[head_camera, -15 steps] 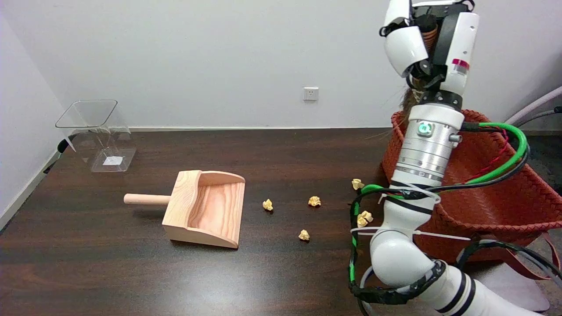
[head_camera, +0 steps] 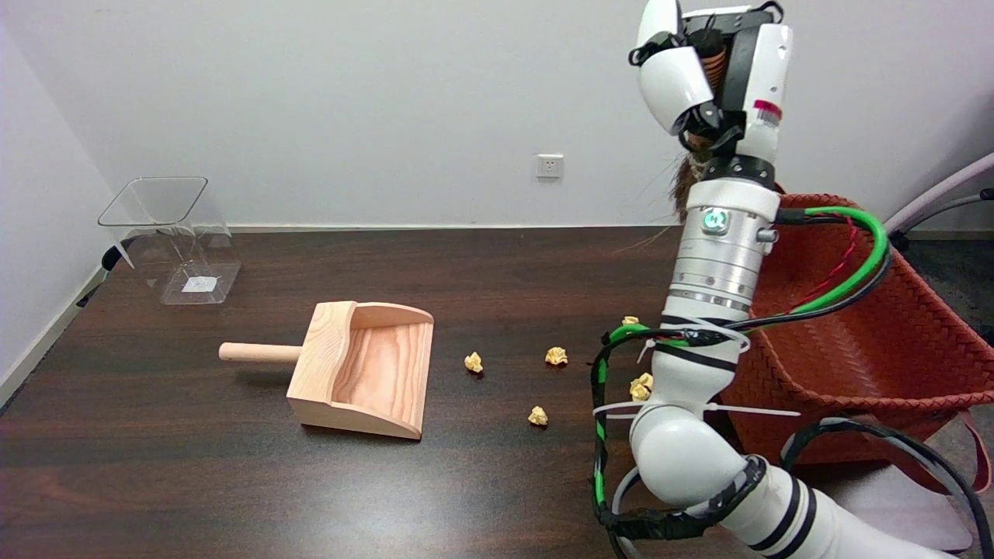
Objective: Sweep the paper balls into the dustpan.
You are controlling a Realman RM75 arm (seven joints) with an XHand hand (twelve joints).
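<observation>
A wooden dustpan [head_camera: 365, 369] lies left of centre on the dark table, its open mouth facing right and its round handle [head_camera: 260, 352] pointing left. Several yellow paper balls are scattered to its right: one at the nearest spot [head_camera: 473, 362], another [head_camera: 555, 355] further right, a third [head_camera: 537, 416] closer to me. Two more [head_camera: 641, 386] [head_camera: 630, 320] are partly hidden behind my right arm. My right hand [head_camera: 710, 74] is raised high above the table's right side and grips a brown brush [head_camera: 682, 186], whose bristles hang down behind the wrist.
A red woven basket [head_camera: 854, 334] stands at the table's right end, just behind my arm. A clear plastic bin [head_camera: 171, 233] sits at the far left. Green and black cables [head_camera: 862, 272] loop off the forearm.
My right arm and hand have swung left with the brush, away from the basket, and now cover more of the two balls near it. Dustpan and other balls have not moved.
</observation>
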